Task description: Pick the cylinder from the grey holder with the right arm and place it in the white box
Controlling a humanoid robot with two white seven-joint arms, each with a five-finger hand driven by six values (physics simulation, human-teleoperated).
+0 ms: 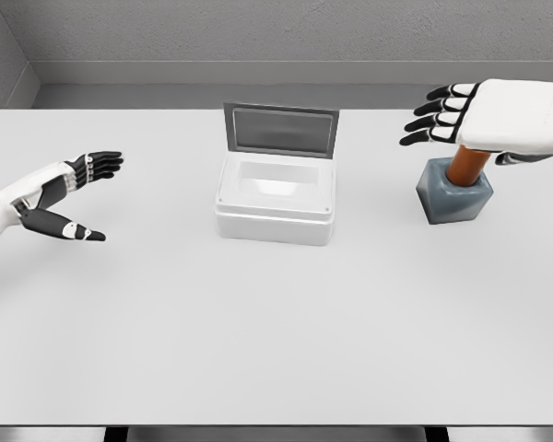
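Right hand (498, 120) hovers fingers-spread over the orange cylinder (467, 166), upright in the grey holder (454, 198) right of the white box (276, 198); looks rigid, smooth, light, so grip its exposed shaft.

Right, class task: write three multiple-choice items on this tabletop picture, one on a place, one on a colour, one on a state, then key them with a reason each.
1. Where does the orange cylinder stand?
A. In the white box
B. In the grey holder
C. Flat on the table

2. What colour is the box?
A. White
B. Blue
C. Black

3. How is the box lid?
A. Shut
B. Missing
C. Raised open

Key: 1 B, the cylinder's lower end sits in the holder, below the right robot hand. 2 A, its walls and inside are white. 3 C, the lid stands up at the box's far edge.
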